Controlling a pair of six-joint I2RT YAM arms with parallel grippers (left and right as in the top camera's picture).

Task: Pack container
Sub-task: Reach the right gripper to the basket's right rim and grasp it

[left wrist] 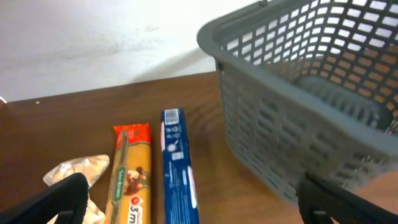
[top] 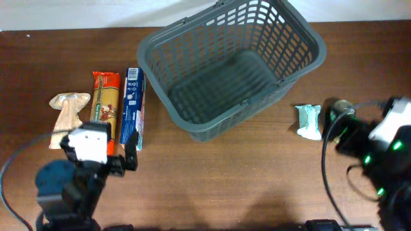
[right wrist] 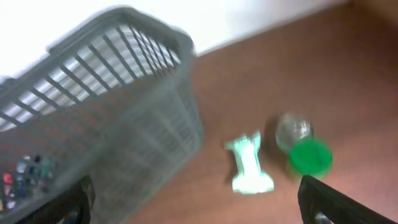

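evidently nothing is packed yet: the grey basket sits at the back middle of the table, turned at a slant, and its base shows bare from overhead. the goods lie outside it on either side, which looks like a layout that gives each arm its own share. to the left, three items lie side by side, well apart from the basket wall except for the nearest: a beige packet, an orange pasta packet and a long blue box, the box lying just beside the basket's left corner. the left gripper hangs over the near ends of these three with its fingers spread wide and nothing between them, probably so it can drop over one of the long packs. to the right, a pale green packet and a green-capped bottle lie near each other, a little way off the basket's right wall. the right gripper hovers just to the right of them, also wide and empty; its wrist view is blurred, so finer detail cannot be told. a first pick seems to be the step in hand.
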